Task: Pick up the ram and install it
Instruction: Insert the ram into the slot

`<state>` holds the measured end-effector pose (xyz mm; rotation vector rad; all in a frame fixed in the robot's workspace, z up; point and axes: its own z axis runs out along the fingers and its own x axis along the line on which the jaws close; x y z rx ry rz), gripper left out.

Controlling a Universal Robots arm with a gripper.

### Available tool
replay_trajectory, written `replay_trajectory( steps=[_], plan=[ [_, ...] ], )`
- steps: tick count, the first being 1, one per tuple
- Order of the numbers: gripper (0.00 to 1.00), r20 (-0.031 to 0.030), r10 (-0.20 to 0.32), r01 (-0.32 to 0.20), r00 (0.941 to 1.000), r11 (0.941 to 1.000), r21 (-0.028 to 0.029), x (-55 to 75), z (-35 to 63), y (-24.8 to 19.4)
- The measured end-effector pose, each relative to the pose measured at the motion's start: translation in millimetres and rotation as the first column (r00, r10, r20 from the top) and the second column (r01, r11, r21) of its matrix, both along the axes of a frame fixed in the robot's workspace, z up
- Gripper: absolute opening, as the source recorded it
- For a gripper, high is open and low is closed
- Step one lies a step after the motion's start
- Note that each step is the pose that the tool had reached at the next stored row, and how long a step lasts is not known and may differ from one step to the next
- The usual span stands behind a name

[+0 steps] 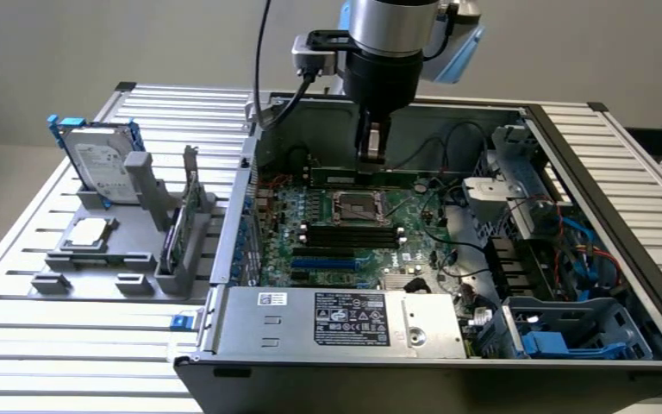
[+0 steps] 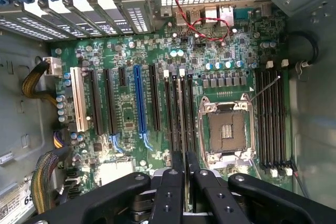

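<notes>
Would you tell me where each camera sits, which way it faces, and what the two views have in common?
Exterior view: off the arm, above one side of the open computer case, looking down into it; the arm and gripper show, hanging over the motherboard.
Wrist view: on the wrist, facing down at the motherboard; the gripper shows.
Shared: the gripper, the motherboard and the processor socket.

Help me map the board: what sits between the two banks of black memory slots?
The empty processor socket, in its silver frame, lies between the memory slots; the wrist view shows it plainly.
</notes>
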<state>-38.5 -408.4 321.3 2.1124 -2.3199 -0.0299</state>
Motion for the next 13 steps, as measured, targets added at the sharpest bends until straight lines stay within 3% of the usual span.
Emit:
replay_trajectory(
  steps=[11, 13],
  plan=[
    [0.14, 0.0000, 0.000, 0.000, 1.0000, 1.0000, 0.0000, 0.0, 0.0, 0.0],
    [0.14, 0.0026, 0.000, 0.000, 1.0000, 1.0000, 0.0001, -1.8, -2.5, 0.1]
  ],
)
